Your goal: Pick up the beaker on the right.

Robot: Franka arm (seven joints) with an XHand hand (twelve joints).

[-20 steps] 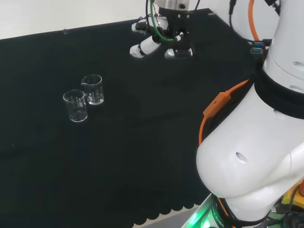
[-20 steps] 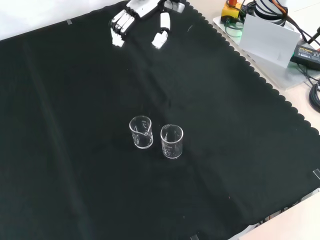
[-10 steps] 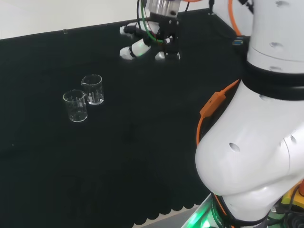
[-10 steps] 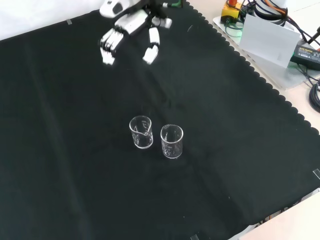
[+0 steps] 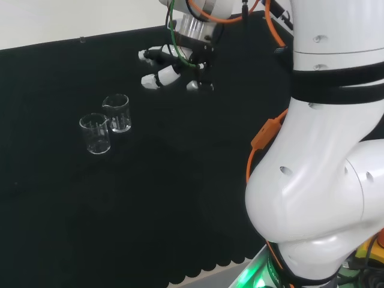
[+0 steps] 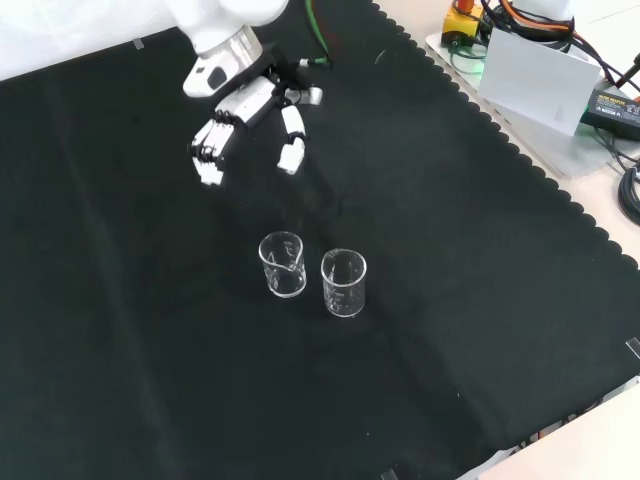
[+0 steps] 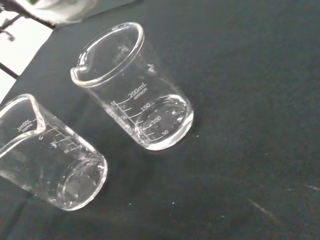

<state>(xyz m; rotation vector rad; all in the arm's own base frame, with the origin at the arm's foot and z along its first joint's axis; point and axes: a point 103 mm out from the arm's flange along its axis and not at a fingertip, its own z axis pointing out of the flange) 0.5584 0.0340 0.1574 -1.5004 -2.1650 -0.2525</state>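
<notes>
1. Two clear beakers stand upright, close side by side, near the middle of the cloth-covered tabletop [image 6: 480, 330].
2. In the front view, the right beaker [image 6: 343, 284] sits slightly nearer the camera than the left beaker [image 6: 282, 264]. Both look empty.
3. The hand [image 6: 250, 105] hovers above the cloth, apart from both beakers.
4. Its fingers [image 6: 212, 150] are extended and spread, holding nothing.

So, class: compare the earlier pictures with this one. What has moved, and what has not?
The black and white robot hand has come down the front view toward the two clear glass beakers, fingers open, holding nothing. Both beakers stand upright on the black cloth, unmoved.
</notes>
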